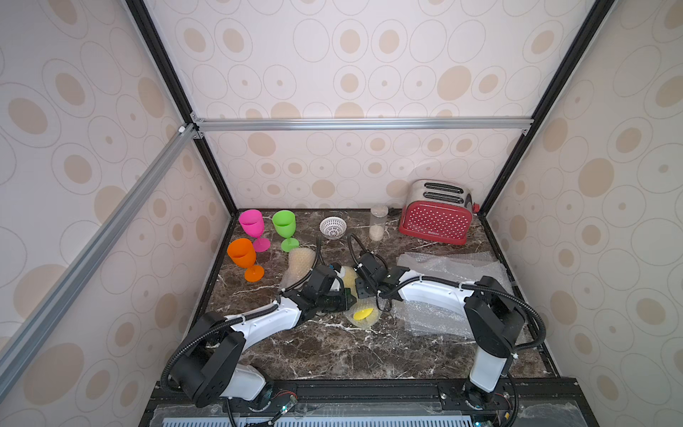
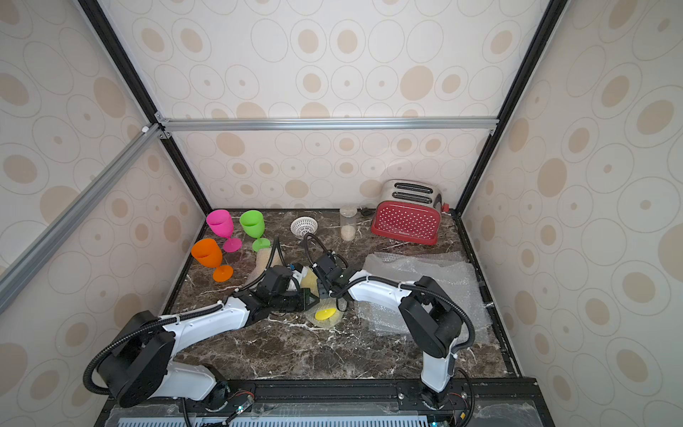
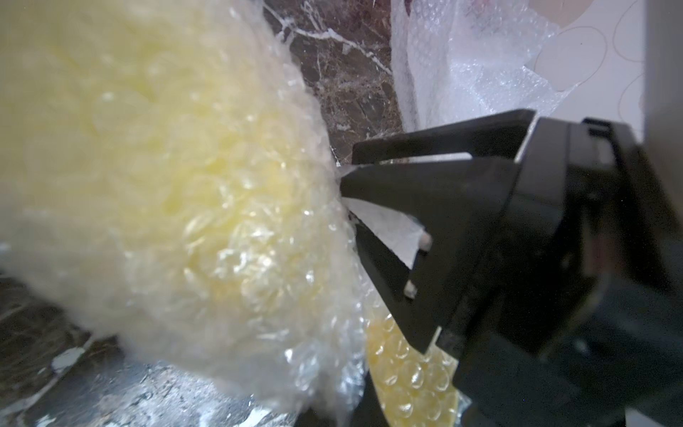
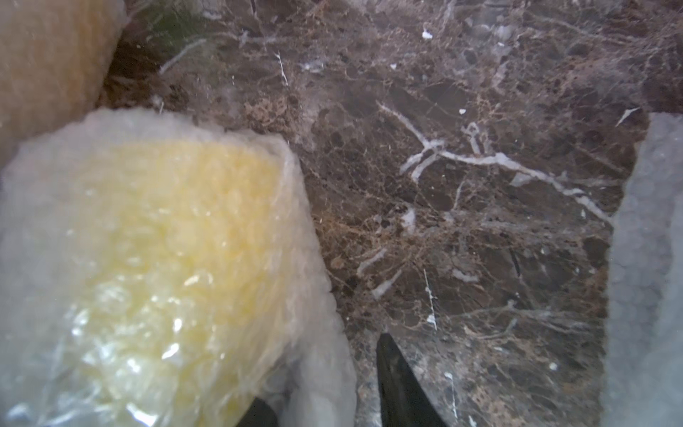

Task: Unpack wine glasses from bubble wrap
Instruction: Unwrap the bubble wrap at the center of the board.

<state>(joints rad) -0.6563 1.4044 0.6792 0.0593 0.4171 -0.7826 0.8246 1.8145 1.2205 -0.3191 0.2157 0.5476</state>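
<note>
In both top views, a bright yellow plastic wine glass (image 1: 363, 314) lay on its side in the middle of the dark brown marble table (image 1: 332, 355). It was rolled up in clear bubble wrap (image 1: 349, 277). The roll's long side ran from the back of the table to the front. The glass's round foot showed at the open front end. The left gripper (image 1: 349, 295) sat right against the roll's left side. The right gripper (image 1: 361, 289) sat against its right side, so both were just as near. A pink glass (image 1: 252, 222), a green glass (image 1: 284, 222) and an orange glass (image 1: 242, 253) stood bare at the back left. A second roll (image 1: 301, 260) with an amber tint lay just behind the left gripper.

In the left wrist view, the clear bubble wrap (image 3: 184, 203) filled most of the picture. Black fingers (image 3: 425, 207), most likely the right gripper's, touched its edge. The left gripper was shut tight, but I could not tell if it pinched any wrap.

In the right wrist view, the right gripper (image 4: 321, 377) had its jaws narrow, with a loose fold of wrap between the two tips. It looked like a hold on that fold.

The next pull should go sideways to the right, across the roll's long side. That way the wrap can unroll off the glass.
</note>
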